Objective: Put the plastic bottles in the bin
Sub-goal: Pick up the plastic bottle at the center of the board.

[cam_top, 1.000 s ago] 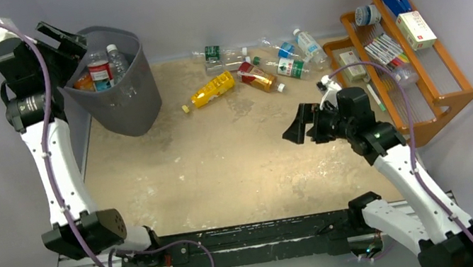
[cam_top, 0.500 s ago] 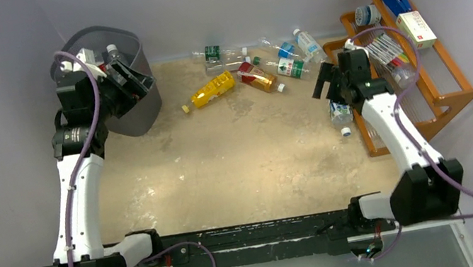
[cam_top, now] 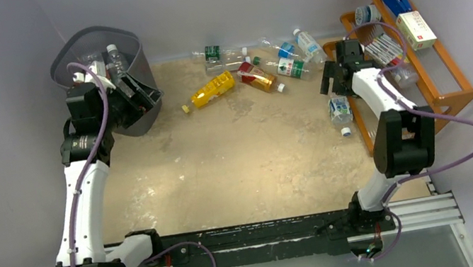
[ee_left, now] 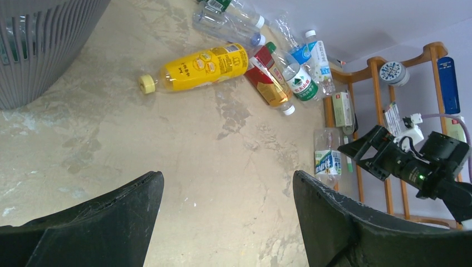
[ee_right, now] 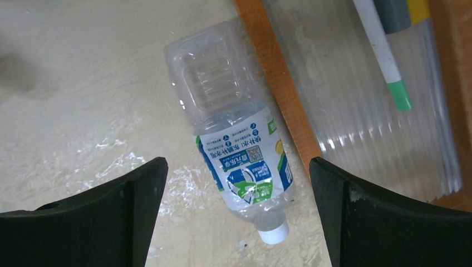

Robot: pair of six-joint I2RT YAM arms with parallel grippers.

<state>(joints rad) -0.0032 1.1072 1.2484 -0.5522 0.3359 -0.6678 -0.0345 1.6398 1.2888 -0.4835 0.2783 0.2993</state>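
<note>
The dark grey bin (cam_top: 145,116) stands at the far left with several bottles inside. My left gripper (cam_top: 145,92) is open and empty, just in front of the bin's right side; its wrist view shows the bin wall (ee_left: 44,39). A yellow bottle (cam_top: 212,89), a red-labelled one (cam_top: 258,76) and several clear ones (cam_top: 291,67) lie at the back. My right gripper (cam_top: 333,84) is open above a clear bottle with a blue-green label (ee_right: 239,150), which lies against the rack's edge (cam_top: 340,110); the jaws stand on either side of its capped end, not touching.
The orange wooden rack (cam_top: 429,99) with boxes and pens stands at the right, its front rail (ee_right: 278,83) touching the clear bottle. A yellow cap (cam_top: 185,108) is on the yellow bottle (ee_left: 197,67). Grey walls close in the back and sides.
My left gripper has come down from over the bin's rim to its front right side. My right gripper has swung right to the rack and now hangs over the clear bottle.
</note>
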